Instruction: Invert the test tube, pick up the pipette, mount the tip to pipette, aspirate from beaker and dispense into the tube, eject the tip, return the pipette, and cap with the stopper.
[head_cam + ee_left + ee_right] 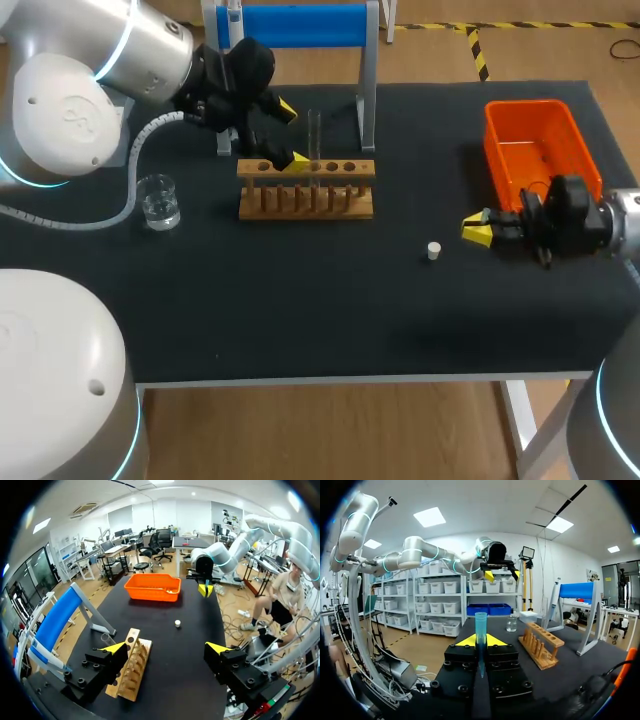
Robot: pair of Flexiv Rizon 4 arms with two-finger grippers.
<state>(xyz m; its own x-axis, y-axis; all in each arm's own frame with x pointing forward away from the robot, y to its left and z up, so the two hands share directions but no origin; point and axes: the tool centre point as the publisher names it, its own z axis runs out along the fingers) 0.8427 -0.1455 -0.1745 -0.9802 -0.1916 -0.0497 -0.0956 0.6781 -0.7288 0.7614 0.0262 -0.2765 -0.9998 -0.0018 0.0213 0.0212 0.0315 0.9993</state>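
**Test tube racked, pipette pickup coming up**

Test tube (315, 135) is standing in the wooden rack (305, 195) at the back of the desk (330, 310). I can't tell which end is up.

My left fingers (294, 160) are hanging spread wide just beside the tube, gripping nothing. The lower tip is sitting at the rack's top edge, and I can't tell if it's touching.

My right fingers (478, 230) are clamping a blue pipette tip (480, 625) by the orange bin (560, 120), with its wide mouth pointing up.

I'm reading the invert step as about finished, so I'm treating the pipette pickup as the step in hand.

- **Next move, left arm:** it's needing to back off the rack without clipping the tube. Then it's swinging behind to the pipette (233, 18) hanging on the blue stand (300, 25) and closing squarely on the body.
- **Right arm:** it's only needing to be holding the tip steady for mounting.

Beaker (158, 200) is waiting on the left and the stopper (433, 250) is lying loose mid-desk, both untouched.
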